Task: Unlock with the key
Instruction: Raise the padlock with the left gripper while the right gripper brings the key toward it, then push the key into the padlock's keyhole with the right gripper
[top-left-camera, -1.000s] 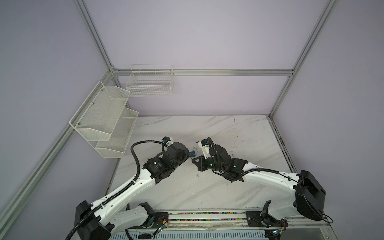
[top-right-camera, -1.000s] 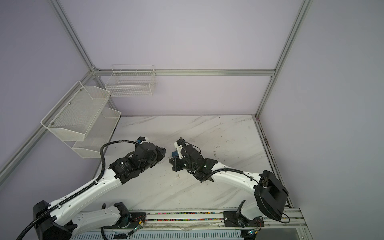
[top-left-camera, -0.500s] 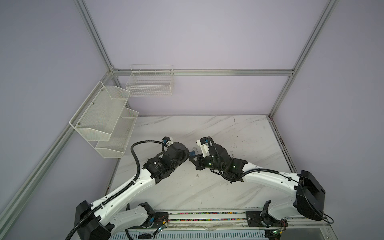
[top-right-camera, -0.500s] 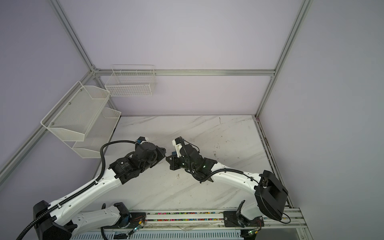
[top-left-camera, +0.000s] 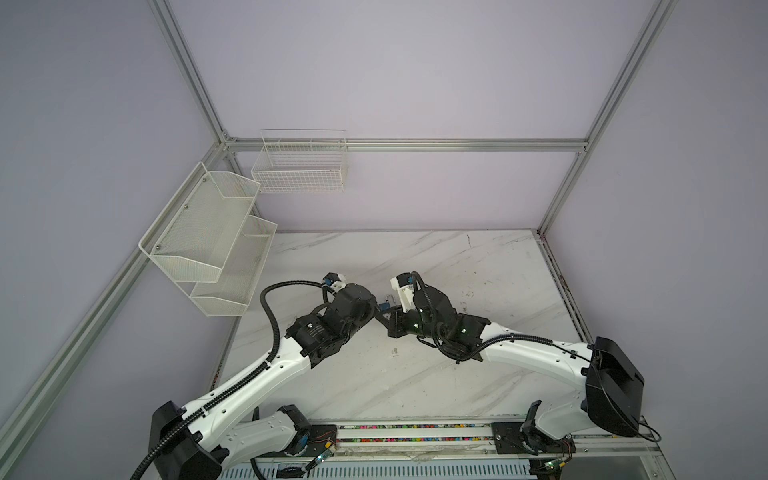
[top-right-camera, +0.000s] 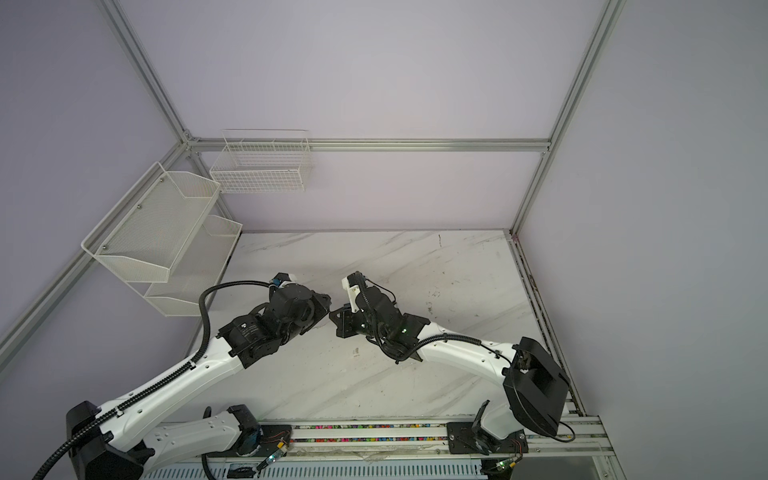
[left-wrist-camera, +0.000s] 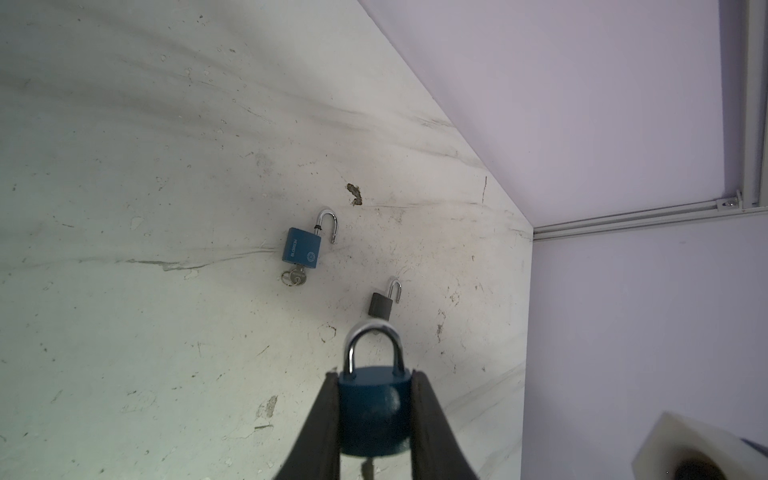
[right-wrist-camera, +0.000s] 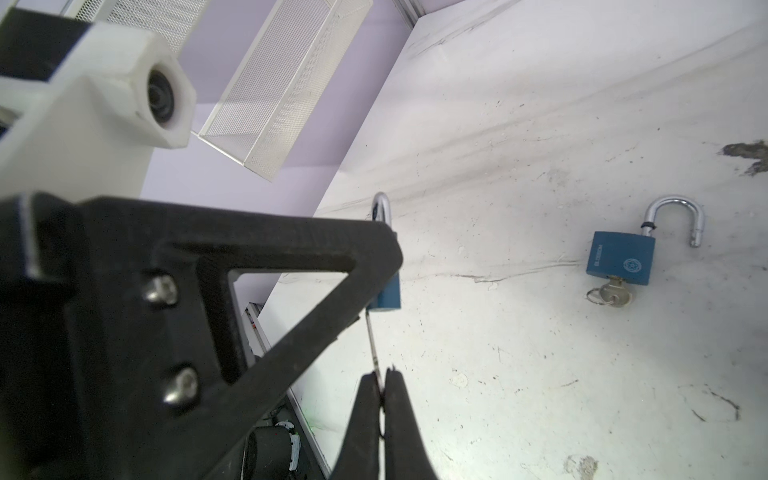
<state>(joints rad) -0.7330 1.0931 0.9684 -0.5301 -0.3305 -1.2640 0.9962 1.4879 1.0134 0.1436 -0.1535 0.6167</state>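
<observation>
My left gripper (left-wrist-camera: 374, 382) is shut on a blue padlock (left-wrist-camera: 372, 411), gripping its body from both sides; its silver shackle (left-wrist-camera: 374, 345) is closed. In both top views the two grippers meet above the middle of the marble table (top-left-camera: 436, 257), left gripper (top-left-camera: 379, 311) against right gripper (top-left-camera: 390, 319). My right gripper (right-wrist-camera: 382, 380) is shut on a thin key (right-wrist-camera: 372, 345) seen edge-on. The key's tip reaches the underside of the padlock (right-wrist-camera: 388, 291). Whether it sits inside the keyhole I cannot tell.
Two more padlocks lie on the table with open shackles: a blue one (left-wrist-camera: 301, 251) (right-wrist-camera: 621, 257) with a key in it, and a small dark one (left-wrist-camera: 382, 305). White mesh shelves (top-left-camera: 208, 237) and a wire basket (top-left-camera: 299, 166) hang on the walls at the back left.
The right gripper with the key has shifted slightly left toward the padlock. The left arm has held still.
</observation>
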